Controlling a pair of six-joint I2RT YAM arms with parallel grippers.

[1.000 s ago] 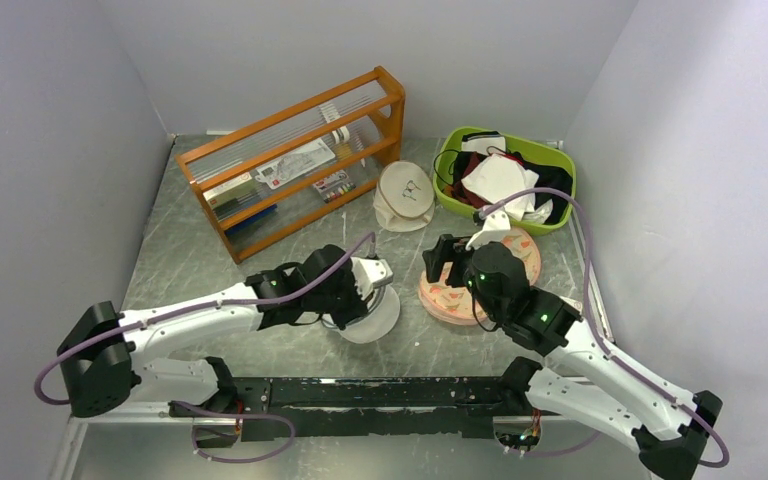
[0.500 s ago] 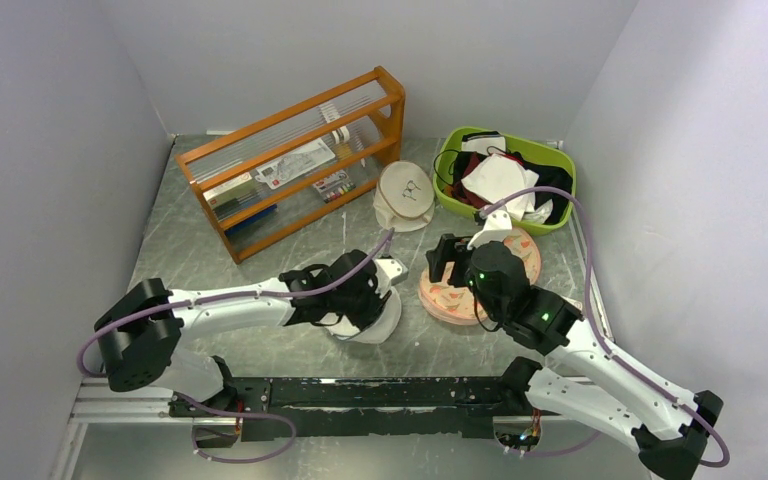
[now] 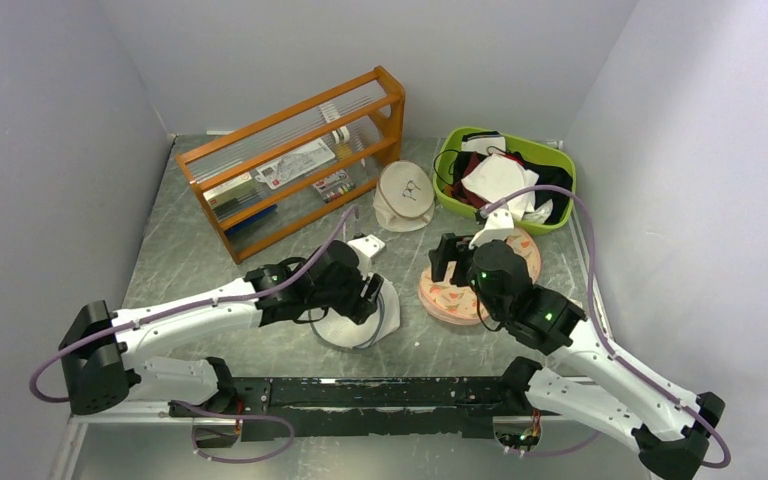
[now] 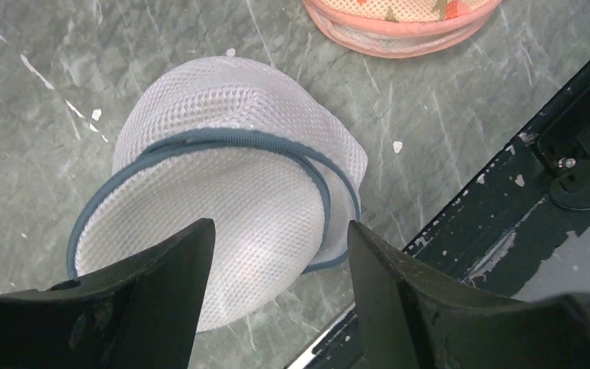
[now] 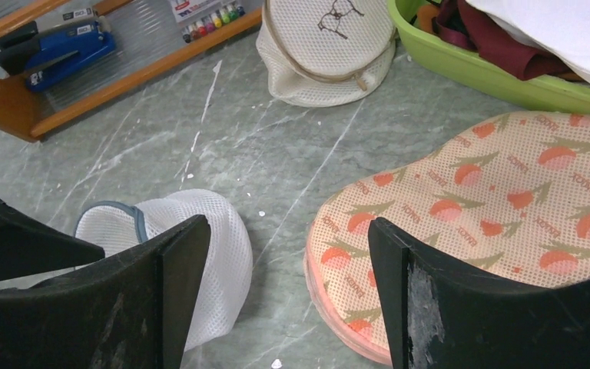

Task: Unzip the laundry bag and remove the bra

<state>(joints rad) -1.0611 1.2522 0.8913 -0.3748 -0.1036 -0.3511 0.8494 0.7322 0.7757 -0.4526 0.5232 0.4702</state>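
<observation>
The laundry bag (image 3: 362, 320), white mesh with a blue-grey zip rim, lies tilted on its side on the table; the left wrist view shows the laundry bag (image 4: 238, 169) filling the middle. My left gripper (image 3: 364, 296) hovers just above it, open, with nothing between its fingers (image 4: 177, 269). My right gripper (image 3: 450, 256) is open too, above the gap between the laundry bag (image 5: 207, 231) and the peach pad (image 5: 492, 200). The bra (image 5: 499, 46), dark red fabric, lies in the green bin (image 5: 461, 73) at the back right.
A wooden rack (image 3: 290, 160) stands at the back left. A cream round pouch (image 3: 405, 195) leans beside the green bin (image 3: 560, 155), which holds black and white clothing. The peach pad (image 3: 480, 280) lies under my right arm. A black rail (image 3: 380, 392) runs along the near edge.
My left gripper has opened and let go of the laundry bag, then drawn back slightly. The bag has stayed in about the same place. The right arm has barely moved.
</observation>
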